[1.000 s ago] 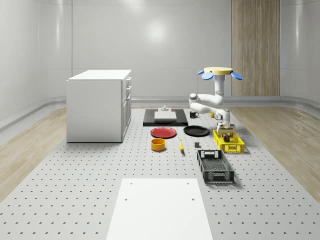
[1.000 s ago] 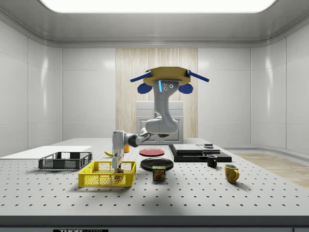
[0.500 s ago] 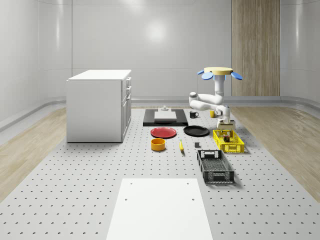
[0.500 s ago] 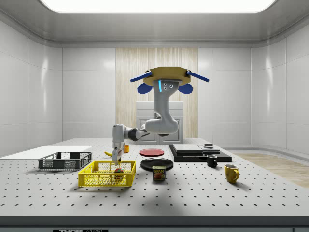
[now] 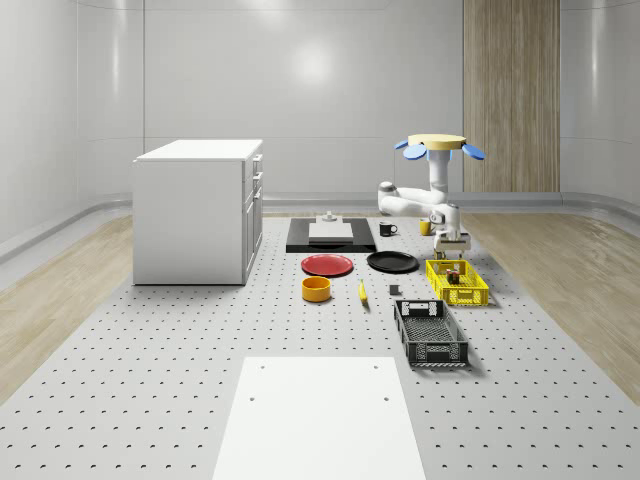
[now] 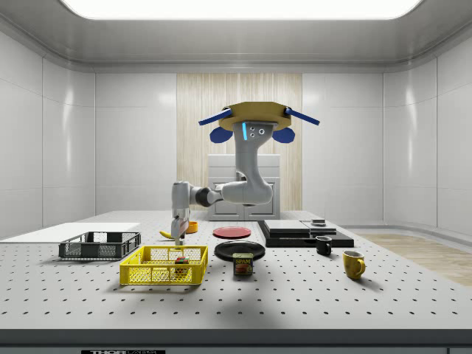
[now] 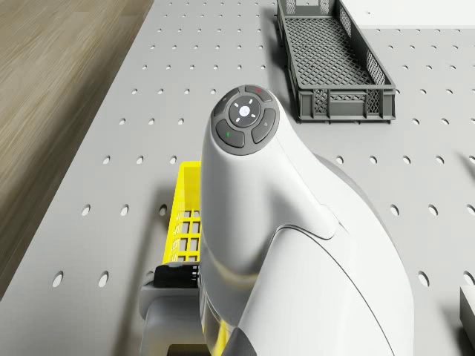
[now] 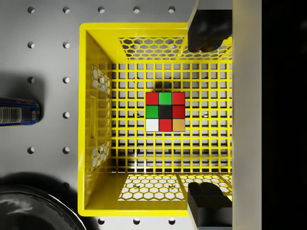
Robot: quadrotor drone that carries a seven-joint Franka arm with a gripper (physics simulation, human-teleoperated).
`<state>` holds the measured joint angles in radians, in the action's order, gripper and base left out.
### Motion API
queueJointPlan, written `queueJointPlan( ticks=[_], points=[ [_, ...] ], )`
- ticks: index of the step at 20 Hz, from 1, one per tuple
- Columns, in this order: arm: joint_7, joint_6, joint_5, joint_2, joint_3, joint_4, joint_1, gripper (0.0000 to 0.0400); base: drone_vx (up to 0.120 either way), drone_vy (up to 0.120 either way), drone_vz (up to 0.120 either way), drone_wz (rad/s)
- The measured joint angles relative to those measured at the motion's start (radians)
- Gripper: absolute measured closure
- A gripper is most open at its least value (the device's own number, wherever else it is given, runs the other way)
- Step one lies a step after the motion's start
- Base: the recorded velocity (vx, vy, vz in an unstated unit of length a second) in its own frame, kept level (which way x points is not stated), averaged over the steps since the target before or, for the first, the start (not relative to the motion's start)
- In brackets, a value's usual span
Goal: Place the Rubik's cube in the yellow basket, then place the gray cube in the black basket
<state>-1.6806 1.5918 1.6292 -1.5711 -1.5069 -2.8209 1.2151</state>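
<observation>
The Rubik's cube lies flat on the mesh floor of the yellow basket, red, green and white squares up, so step 1 looks done; the hand hangs above it, fingers apart and empty; the drone hovers beside that basket; the black basket, just beside it on the counter, holds no gray cube yet.

Bright, even light comes from a wide ceiling panel in the side view. A soft glare patch sits on the far wall in the whole-scene view. Shadows on the table are faint and diffuse. In the wrist view a darker soft shadow lies beside the yellow basket. The renders are crisp, without blur or edge distortion.
</observation>
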Motion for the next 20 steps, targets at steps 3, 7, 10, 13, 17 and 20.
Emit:
queueJointPlan(
  ticks=[3,7,10,13,17,20],
  points=[
    [0.0,-0.003,-0.021,-0.004,-0.021,-0.001,0.0,0.0,0.0,-0.053,0.0,0.0],
    [0.0,-0.002,-0.036,-0.01,-0.035,-0.001,0.0,0.0,0.0,-0.12,0.0,0.0],
    [0.0,0.0,-0.042,-0.014,-0.04,-0.001,0.0,0.0,0.0,-0.12,0.0,0.0],
    [0.0,0.003,-0.046,-0.018,-0.043,-0.001,0.0,0.0,0.0,-0.12,0.0,0.0],
    [0.0,0.007,-0.049,-0.023,-0.045,-0.001,0.0,0.0,0.0,-0.12,0.0,0.0],
    [0.0,0.01,-0.051,-0.026,-0.045,-0.001,0.0,0.0,0.0,-0.12,0.0,0.0]
  ],
)
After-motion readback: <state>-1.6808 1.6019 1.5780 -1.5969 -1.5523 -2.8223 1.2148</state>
